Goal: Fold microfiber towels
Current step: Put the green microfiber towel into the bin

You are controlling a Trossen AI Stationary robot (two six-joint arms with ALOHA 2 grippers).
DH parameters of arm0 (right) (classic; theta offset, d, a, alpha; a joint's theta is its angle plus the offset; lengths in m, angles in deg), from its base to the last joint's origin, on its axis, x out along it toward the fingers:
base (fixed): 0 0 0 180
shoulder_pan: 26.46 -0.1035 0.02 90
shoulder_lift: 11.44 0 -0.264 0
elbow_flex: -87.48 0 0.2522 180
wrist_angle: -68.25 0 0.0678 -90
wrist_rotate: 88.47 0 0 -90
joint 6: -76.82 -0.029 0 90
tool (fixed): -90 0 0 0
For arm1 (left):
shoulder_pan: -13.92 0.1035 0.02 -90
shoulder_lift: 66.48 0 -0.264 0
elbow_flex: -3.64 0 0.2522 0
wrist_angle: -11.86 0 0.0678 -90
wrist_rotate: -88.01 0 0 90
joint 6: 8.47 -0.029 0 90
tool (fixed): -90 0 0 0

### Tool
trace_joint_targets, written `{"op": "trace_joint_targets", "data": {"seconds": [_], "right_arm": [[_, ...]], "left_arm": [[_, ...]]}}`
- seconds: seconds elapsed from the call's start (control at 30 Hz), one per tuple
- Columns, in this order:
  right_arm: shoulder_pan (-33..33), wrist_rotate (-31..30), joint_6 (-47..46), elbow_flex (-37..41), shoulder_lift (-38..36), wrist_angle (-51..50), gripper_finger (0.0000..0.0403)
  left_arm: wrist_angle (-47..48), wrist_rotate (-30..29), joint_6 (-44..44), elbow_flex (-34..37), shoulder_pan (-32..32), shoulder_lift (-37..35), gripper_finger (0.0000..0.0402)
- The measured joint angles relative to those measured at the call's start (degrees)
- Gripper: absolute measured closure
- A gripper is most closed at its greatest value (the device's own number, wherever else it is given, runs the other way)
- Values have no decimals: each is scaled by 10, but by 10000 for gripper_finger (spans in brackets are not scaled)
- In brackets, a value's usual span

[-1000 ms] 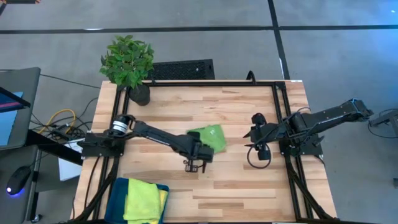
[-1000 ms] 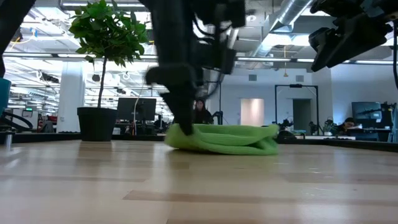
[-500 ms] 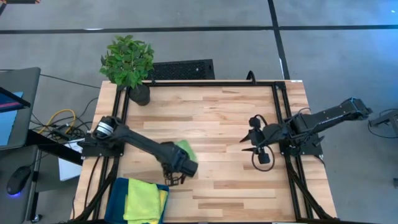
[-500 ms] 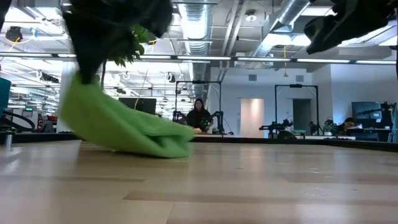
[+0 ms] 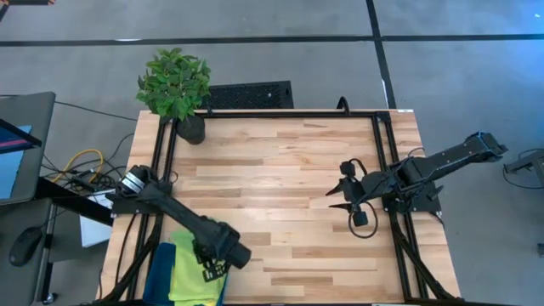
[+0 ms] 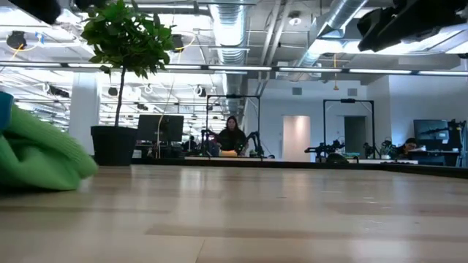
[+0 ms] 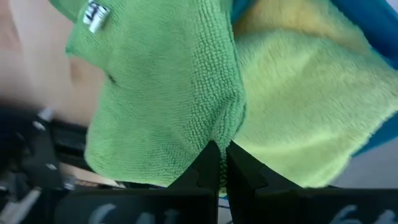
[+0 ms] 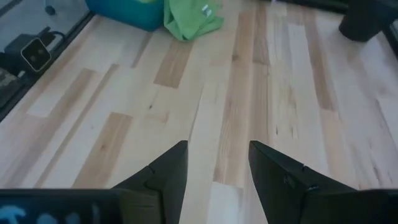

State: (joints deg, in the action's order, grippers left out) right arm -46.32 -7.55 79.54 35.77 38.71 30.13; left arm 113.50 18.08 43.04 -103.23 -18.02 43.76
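Note:
A lime green towel (image 7: pixel 155 93) with a white tag hangs bunched from my left gripper (image 7: pixel 217 163), which is shut on it at the table's near left corner (image 5: pixel 214 269). In the low view the towel (image 6: pixel 36 157) shows at the left. In the right wrist view it (image 8: pixel 189 18) hangs beside the dark teal tray (image 8: pixel 124 12). A yellow towel (image 5: pixel 191 274) lies in that tray (image 5: pixel 160 270), right under the held cloth. My right gripper (image 8: pixel 214 155) waits open above bare wood at the table's right (image 5: pixel 334 194). My left gripper pinches a bunched fold of the green towel (image 7: pixel 214 134) between its two shut fingertips. The fingers come from above, slanting down. The cloth hangs slack below them; its lower part (image 6: pixel 44 179) seems to rest on the table by the tray.
A potted plant (image 5: pixel 176 85) stands at the far left corner, and a black grid (image 5: pixel 248 93) lies behind the far edge. Black frame rails (image 5: pixel 384 161) run along both sides. The table's middle (image 5: pixel 280 187) is bare wood.
My left gripper has swung from the table's middle toward the near left corner, rising a little and rolling its wrist. It stayed shut on the green towel, which was dragged and lifted along and now hangs over the tray. My right gripper has kept nearly still.

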Motion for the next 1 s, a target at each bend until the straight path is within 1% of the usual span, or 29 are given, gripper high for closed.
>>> {"op": "trace_joint_targets", "data": {"seconds": [0.13, 0.4, 0.47, 0.57, 0.63, 0.77, 0.87, 1.0], "right_arm": [[0, 0, 23, 0, 19, 19, 209], [1, 0, 24, 0, 99, 52, 209], [1, 0, 24, 0, 119, 65, 209], [1, 5, 38, 0, 144, 85, 209], [1, 19, 48, 0, 157, 107, 209], [1, 33, 64, 0, 173, 143, 209], [1, 33, 64, 0, 176, 146, 209], [1, 33, 63, 0, 176, 147, 209]], "left_arm": [[-2, 7, 53, 0, -19, -19, 401], [-22, 36, 171, 0, -46, -44, 401], [-43, 51, 185, 0, -55, -43, 401], [-101, 63, 214, 0, -69, -43, 401], [-134, 65, 239, 0, -77, -43, 401], [-161, 62, 284, 0, -91, -43, 401], [-171, 55, 321, 0, -101, -43, 401], [-191, 58, 347, 0, -110, -43, 401]]}}
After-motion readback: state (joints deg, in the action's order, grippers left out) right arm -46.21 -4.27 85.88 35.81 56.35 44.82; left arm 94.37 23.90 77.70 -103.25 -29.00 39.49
